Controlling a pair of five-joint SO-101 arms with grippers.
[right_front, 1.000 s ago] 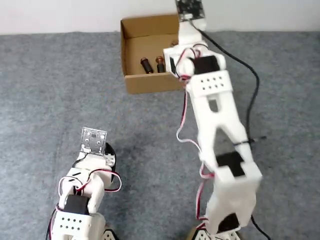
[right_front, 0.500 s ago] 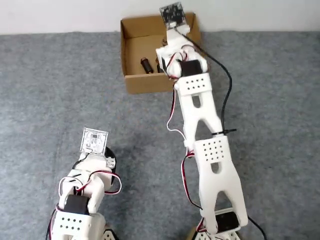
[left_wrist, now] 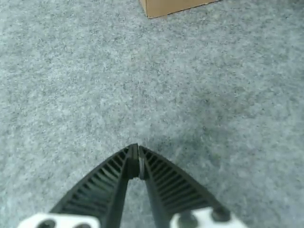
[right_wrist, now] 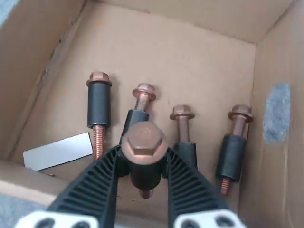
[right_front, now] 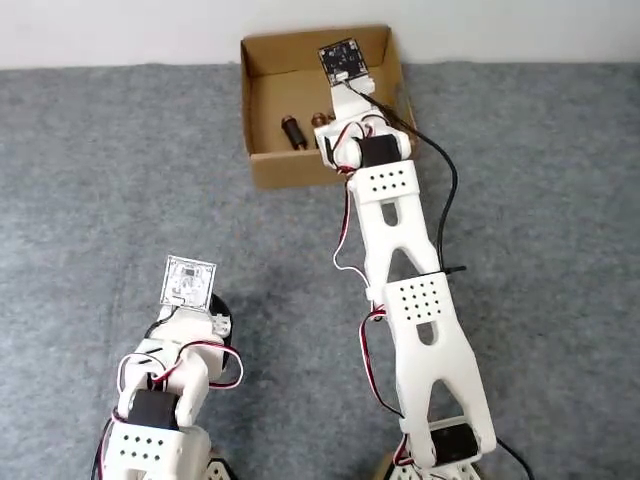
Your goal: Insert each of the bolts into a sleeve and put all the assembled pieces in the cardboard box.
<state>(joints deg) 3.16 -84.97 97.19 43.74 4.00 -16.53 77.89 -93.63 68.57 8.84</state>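
Observation:
The cardboard box [right_front: 262, 90] stands at the table's far edge. My right gripper [right_wrist: 143, 161] hangs over the box floor [right_wrist: 190, 71], shut on a copper bolt in a black sleeve [right_wrist: 144, 152], head toward the camera. Several assembled bolt-and-sleeve pieces lie on the floor beneath: one [right_wrist: 98, 105], another [right_wrist: 140, 107], a third [right_wrist: 184, 135] and one by the box wall [right_wrist: 233, 147]. From above, the right arm [right_front: 385, 190] reaches into the box beside a lying assembly [right_front: 292, 131]. My left gripper [left_wrist: 137, 164] is shut and empty, low over the grey carpet [left_wrist: 190, 95].
A white label [right_wrist: 58, 151] lies on the box floor near the front wall. The left arm [right_front: 170, 390] rests at the near left of the table. A corner of the box [left_wrist: 175, 5] shows far ahead of the left gripper.
The right arm has swung left and come down, carrying the bolt and sleeve from the box's right edge to over its inside. The left arm has kept still.

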